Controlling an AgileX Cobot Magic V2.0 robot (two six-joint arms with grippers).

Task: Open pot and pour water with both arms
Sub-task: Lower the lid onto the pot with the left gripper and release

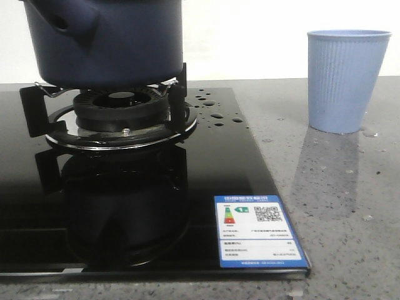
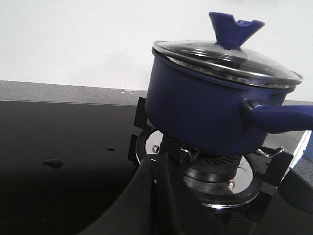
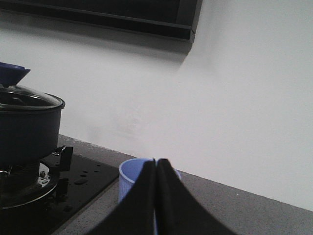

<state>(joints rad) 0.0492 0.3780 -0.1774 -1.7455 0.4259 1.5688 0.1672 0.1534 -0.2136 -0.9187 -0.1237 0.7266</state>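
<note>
The dark navy pot (image 1: 119,44) sits on the gas burner (image 1: 122,115), its tubular stub (image 1: 69,22) facing the front. In the left wrist view the pot (image 2: 195,112) carries a glass lid (image 2: 225,61) with a blue knob (image 2: 234,29) and a long handle (image 2: 281,117). My left gripper (image 2: 155,160) is shut and empty, low in front of the burner and apart from the pot. My right gripper (image 3: 156,162) is shut and empty, in front of the light blue cup (image 3: 128,177). The pot shows at that view's edge (image 3: 27,127). Water beads (image 1: 215,115) lie on the hob.
The light blue ribbed cup (image 1: 347,78) stands on the grey counter (image 1: 350,206) to the right of the black glass hob (image 1: 237,169). A wet patch (image 2: 53,162) lies on the glass. A white wall is behind. No arm shows in the front view.
</note>
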